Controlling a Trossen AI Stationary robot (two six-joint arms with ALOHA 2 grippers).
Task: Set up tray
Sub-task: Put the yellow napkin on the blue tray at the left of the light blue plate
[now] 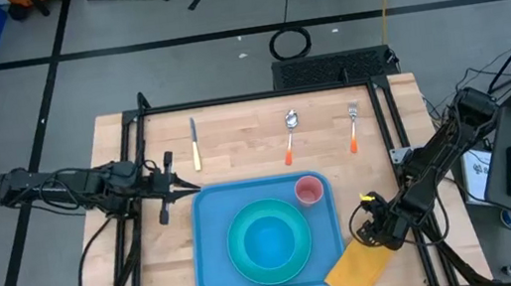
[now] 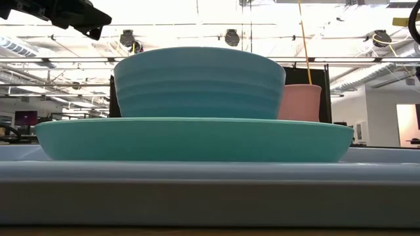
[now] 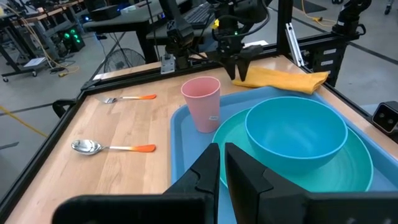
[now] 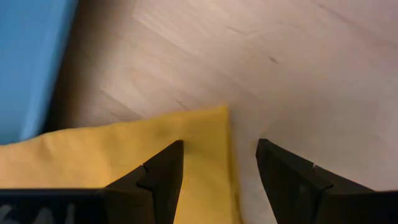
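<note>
The light-blue tray (image 1: 208, 220) lies flat at the table's near middle. On it rest a turquoise plate (image 1: 240, 260) holding a blue bowl (image 1: 271, 241), and a pink cup (image 1: 309, 190) at its far right corner. A yellow-orange napkin (image 1: 358, 269) lies partly on the wood and partly over the tray's near right corner. My right gripper (image 1: 370, 232) points down, open, over the napkin's far corner (image 4: 211, 124); one finger stands over the cloth, the other over bare wood. My left gripper (image 1: 191, 186) is shut, level, just left of the tray's far left corner. My right gripper (image 4: 219, 155) straddles the edge of the napkin's far corner from above. I cannot tell whether its fingertips touch the cloth, which lies flat on the table there. My left gripper touches nothing.
A knife (image 1: 194, 142), a spoon (image 1: 290, 133) and a fork (image 1: 353, 124), all with orange or yellow handles, lie in a row on the far part of the table. Black frame rails run along both table sides. Bare wood shows between the cutlery and the tray.
</note>
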